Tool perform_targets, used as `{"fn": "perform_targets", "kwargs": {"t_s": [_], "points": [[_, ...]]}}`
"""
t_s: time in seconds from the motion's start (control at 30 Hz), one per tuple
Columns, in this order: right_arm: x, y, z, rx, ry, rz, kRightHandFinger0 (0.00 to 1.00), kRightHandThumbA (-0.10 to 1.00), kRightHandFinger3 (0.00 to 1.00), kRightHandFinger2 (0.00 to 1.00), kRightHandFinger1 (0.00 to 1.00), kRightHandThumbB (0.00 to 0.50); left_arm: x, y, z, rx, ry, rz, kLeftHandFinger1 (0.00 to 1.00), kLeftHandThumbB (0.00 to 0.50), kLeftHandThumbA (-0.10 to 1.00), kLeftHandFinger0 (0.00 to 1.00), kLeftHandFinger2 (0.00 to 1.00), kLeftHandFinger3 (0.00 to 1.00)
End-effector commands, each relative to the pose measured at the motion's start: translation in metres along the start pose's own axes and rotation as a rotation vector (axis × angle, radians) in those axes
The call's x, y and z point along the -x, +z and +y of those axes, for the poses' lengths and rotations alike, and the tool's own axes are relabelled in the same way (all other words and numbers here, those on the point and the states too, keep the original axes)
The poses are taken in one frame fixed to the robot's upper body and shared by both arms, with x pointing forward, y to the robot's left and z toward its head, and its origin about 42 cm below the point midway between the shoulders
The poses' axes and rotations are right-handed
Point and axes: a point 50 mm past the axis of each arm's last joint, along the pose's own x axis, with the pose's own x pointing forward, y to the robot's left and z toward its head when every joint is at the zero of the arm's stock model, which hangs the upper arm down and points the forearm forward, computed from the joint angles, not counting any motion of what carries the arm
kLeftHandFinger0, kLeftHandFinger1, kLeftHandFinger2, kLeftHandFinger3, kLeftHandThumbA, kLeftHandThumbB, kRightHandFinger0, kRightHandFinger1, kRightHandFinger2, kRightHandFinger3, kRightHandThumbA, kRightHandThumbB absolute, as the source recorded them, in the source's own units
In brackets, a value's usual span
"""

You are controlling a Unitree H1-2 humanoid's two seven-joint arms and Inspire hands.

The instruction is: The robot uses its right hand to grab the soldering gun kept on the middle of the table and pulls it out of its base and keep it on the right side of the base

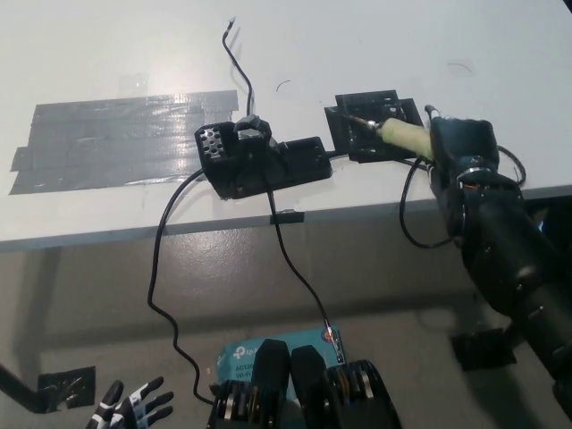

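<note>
Head view, looking steeply down on the white bench point(107, 54). Right hand point(460, 147), black, sits at the bench's right front edge, fingers open beside the rear of the soldering gun point(398, 134); the pale yellow grip sticks out beside the hand toward picture left. The gun lies low and tilted, its thin metal tip over the black square pad point(371, 121), which lies on the bench just right of the base point(259, 161). Cannot tell whether the tip touches the pad. The gun is out of the base and well to its right. Base is a black block near the middle of the bench front, with a perforated part at its left end and a small loop on top. A black cord point(420, 210) loops from the area of the hand over the bench edge and back up. Another black cable point(165, 268) runs from the base's left side down off the bench toward the floor. A thin wire point(239, 67) lies on the bench behind the base. A wide patch of grey tape point(116, 134) covers the bench to the left of the base. Left hand point(134, 407), white and black, rests at the lower left, below bench level, fingers spread and holding nothing.
</note>
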Motion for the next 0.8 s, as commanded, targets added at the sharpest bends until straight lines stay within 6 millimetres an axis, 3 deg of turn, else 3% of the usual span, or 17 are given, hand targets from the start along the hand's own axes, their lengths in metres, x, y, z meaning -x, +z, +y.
{"fn": "perform_targets", "kwargs": {"t_s": [0.0,0.03,0.07,0.13,0.3,0.33,0.5,0.77], "points": [[-0.004,0.006,-0.039,-0.024,0.064,0.010,1.00,0.77,1.00,1.00,1.00,0.364,0.004,0.007,0.003,-0.005,-0.018,-0.056,1.00,0.500,1.00,1.00,1.00,1.00],[-0.004,0.007,-0.041,-0.021,0.067,0.008,1.00,0.78,1.00,1.00,1.00,0.368,0.004,0.007,0.003,-0.005,-0.017,-0.059,1.00,0.500,1.00,1.00,1.00,1.00],[-0.003,0.008,-0.047,-0.014,0.083,-0.001,1.00,0.82,1.00,1.00,1.00,0.454,0.004,0.007,0.004,-0.009,-0.017,-0.058,1.00,0.500,1.00,1.00,1.00,1.00],[-0.001,0.010,-0.056,0.009,0.089,-0.011,1.00,0.88,1.00,1.00,1.00,0.500,0.004,0.007,0.004,-0.010,-0.016,-0.056,1.00,0.500,1.00,1.00,1.00,1.00],[0.000,0.014,-0.063,0.022,0.082,-0.027,1.00,0.89,1.00,1.00,1.00,0.500,0.007,0.006,0.006,-0.013,-0.009,-0.052,1.00,0.500,1.00,1.00,1.00,1.00],[0.003,0.013,-0.072,0.011,0.095,-0.042,1.00,0.93,1.00,1.00,1.00,0.500,0.007,0.006,0.006,-0.011,-0.009,-0.051,1.00,0.500,1.00,1.00,1.00,1.00],[0.005,0.014,-0.082,0.002,0.093,-0.063,1.00,1.00,1.00,1.00,1.00,0.500,0.007,0.006,0.007,-0.012,-0.003,-0.055,1.00,0.500,1.00,1.00,1.00,1.00],[0.020,0.008,-0.099,-0.160,-0.061,-0.252,1.00,1.00,1.00,1.00,1.00,0.500,0.011,0.003,0.008,0.019,0.019,-0.046,1.00,0.500,1.00,1.00,1.00,1.00]]}}
